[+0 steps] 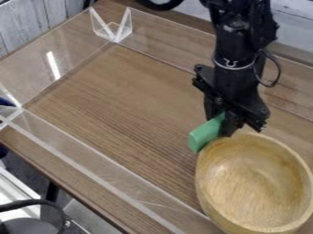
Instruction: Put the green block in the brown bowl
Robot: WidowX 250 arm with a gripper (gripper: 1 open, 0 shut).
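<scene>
- a clear plastic wall (73,151) runs from the left edge down toward the bottom centre, fencing the wooden table (116,101); its grain runs diagonally across the frame.
- at the upper left a small clear plastic corner piece (113,26) stands on the table near the far edge.
- right of centre the black robot arm (239,41) comes down from the top of the frame, its gripper (226,122) pointing straight down.
- the pincer is drawn narrow and clamped on the upper end of the green block (204,133).
- the block is tilted, its lower end down and left, just beside the rim of the bowl.
- the brown bowl (257,183) fills the lower right, its hollow showing nothing inside; the block is outside it, at its upper left rim.
</scene>
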